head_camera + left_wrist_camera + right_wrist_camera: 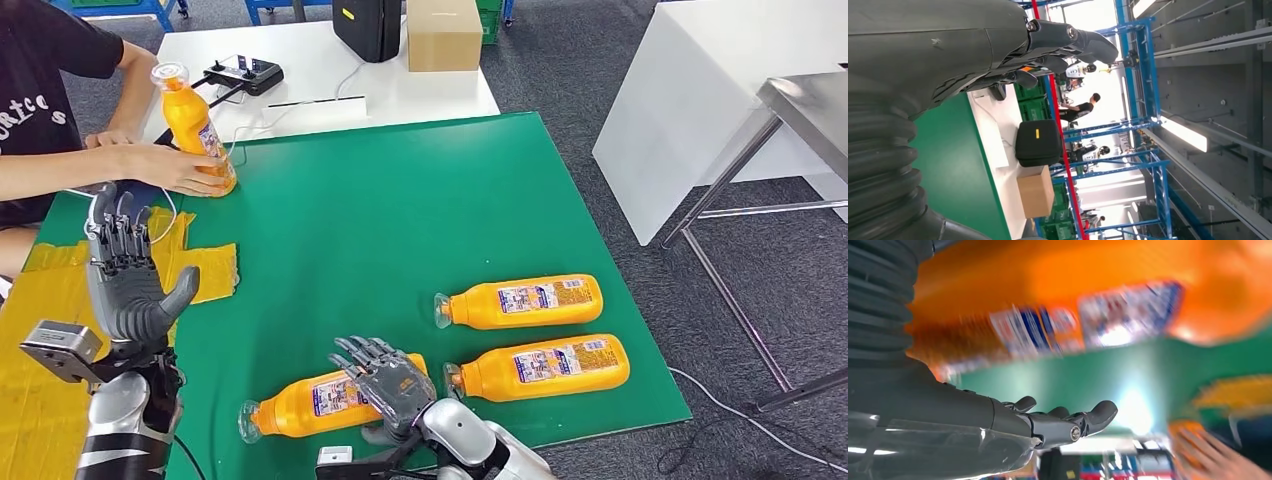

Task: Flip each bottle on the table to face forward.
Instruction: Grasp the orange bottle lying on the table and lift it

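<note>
Three orange bottles lie on their sides on the green mat (400, 210): one at the near edge (305, 400), two at the right (525, 302) (545, 366). My right hand (385, 380) hovers over the near bottle (1058, 305) with fingers spread, holding nothing. A fourth orange bottle (195, 125) stands upright at the far left, held by a person's hand (170, 168). My left hand (125, 280) is raised above the yellow patch (190, 265), fingers straight and apart, empty.
A person in a black shirt (40, 90) sits at the left. On the white table (330, 70) behind are a remote controller (243, 72), a black box (368, 28) and a cardboard box (443, 35). A metal table frame (770, 150) stands at the right.
</note>
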You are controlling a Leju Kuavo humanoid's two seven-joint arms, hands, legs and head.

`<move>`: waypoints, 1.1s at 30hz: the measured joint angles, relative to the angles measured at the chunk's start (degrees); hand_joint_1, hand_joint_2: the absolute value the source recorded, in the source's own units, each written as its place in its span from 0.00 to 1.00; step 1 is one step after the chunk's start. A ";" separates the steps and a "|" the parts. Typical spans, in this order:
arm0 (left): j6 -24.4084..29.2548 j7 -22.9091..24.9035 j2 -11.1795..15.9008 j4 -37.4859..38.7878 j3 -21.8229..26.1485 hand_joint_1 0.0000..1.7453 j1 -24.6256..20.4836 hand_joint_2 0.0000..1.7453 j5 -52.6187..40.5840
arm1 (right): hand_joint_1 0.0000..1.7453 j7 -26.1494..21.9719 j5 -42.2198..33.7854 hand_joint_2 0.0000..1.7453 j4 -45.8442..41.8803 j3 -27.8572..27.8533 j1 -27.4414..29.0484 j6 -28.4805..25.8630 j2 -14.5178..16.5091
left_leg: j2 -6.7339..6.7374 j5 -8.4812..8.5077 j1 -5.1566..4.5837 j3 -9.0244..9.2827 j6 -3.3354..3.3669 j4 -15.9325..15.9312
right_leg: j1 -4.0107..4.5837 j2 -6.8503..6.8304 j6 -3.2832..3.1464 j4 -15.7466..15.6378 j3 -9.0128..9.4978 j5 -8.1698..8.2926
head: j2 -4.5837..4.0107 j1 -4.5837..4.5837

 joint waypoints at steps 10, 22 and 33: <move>-0.34 0.98 -0.35 0.64 -0.99 0.00 -0.42 1.00 0.07 | 0.00 5.73 3.15 1.00 11.39 -1.44 -4.25 -1.93 3.42 | 0.02 0.00 -0.01 0.21 0.00 0.00 | -0.01 0.01 0.00 -0.01 0.18 0.00 | 0.00 -0.01; -0.53 1.37 -0.60 0.94 -1.34 0.00 -0.68 1.00 0.16 | 0.97 8.17 5.57 1.00 16.96 -2.67 -6.61 -1.80 5.55 | 0.02 0.01 0.00 0.50 0.00 0.00 | -0.01 0.02 -0.01 -0.02 0.46 0.01 | 0.00 -0.01; -0.90 1.67 -0.95 0.96 -1.34 0.00 -0.66 1.00 0.97 | 1.00 9.03 6.94 1.00 20.67 -4.97 -8.62 -1.34 6.45 | 0.01 0.01 -0.01 0.56 0.00 0.00 | -0.03 -0.01 -0.01 -0.02 0.57 0.01 | 0.00 -0.01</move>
